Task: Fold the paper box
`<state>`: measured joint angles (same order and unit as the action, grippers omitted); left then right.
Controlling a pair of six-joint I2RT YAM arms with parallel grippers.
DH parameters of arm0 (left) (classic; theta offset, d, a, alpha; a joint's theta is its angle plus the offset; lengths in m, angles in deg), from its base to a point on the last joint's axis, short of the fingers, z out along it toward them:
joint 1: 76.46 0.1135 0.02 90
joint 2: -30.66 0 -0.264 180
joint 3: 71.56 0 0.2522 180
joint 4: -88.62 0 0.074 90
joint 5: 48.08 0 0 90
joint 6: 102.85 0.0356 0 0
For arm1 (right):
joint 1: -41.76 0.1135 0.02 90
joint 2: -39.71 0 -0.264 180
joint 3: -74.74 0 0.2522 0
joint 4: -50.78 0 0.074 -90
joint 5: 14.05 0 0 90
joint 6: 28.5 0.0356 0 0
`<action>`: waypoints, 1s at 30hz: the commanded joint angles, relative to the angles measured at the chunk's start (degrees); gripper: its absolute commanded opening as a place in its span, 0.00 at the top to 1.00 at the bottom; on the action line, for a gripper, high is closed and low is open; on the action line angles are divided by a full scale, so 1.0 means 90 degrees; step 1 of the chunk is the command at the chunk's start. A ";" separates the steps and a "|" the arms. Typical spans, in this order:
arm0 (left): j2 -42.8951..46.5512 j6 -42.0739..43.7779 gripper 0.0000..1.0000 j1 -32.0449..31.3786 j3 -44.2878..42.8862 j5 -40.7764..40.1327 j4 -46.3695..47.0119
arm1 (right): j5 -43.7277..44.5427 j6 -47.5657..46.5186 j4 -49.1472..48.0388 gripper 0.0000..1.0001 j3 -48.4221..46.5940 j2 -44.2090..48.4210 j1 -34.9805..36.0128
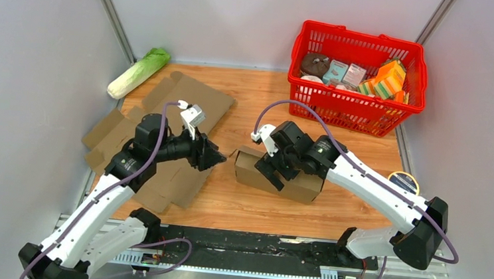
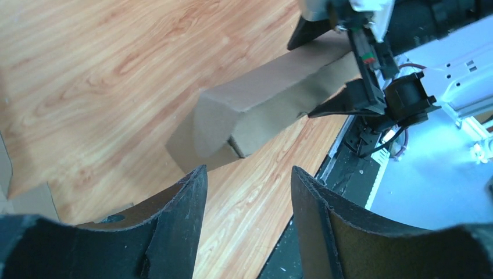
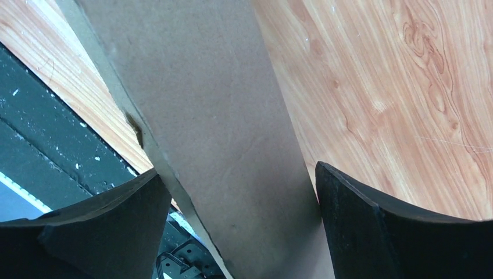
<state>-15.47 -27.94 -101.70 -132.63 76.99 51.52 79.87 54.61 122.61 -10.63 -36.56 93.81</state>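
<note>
Box [image 1: 245, 167] is found at the centre of the table [image 1: 261, 100], held up above the wood, with its length run from 9 to 3 o'clock. It is straddled by the right gripper [image 1: 270, 173]: one finger is set on the far face, the other on the near face, and the whole gap between them is filled by cardboard, so the box is held clamped. The left gripper [image 2: 249, 170] is held off at 9 o'clock, just short of the box's end, its fingers spread apart with nothing between them. Flat cardboard [image 1: 187, 98] is spread under and behind the left arm. A cabbage [image 1: 138, 72] is seen at 11 o'clock and a red basket [image 1: 356, 115] at 1 o'clock.
</note>
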 commanded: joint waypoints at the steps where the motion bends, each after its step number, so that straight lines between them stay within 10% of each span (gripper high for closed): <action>1: -0.0235 0.0718 0.39 -0.0330 -0.0220 -0.0214 0.0455 | -0.0201 -0.0015 -0.0494 0.11 0.0067 0.0184 -0.0188; 14: -0.1797 0.1677 0.58 -0.0946 -0.1286 -0.1366 -0.0425 | -0.0319 -0.0064 -0.0524 0.18 0.0086 0.0262 -0.0295; 30: -0.2482 0.1921 0.49 -0.1181 -0.1774 -0.1846 -0.0532 | -0.0338 -0.0064 -0.0563 0.22 0.0125 0.0184 -0.0295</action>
<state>-36.98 -12.25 -111.77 -145.00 60.75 45.82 77.77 54.17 120.23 -10.04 -36.14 91.43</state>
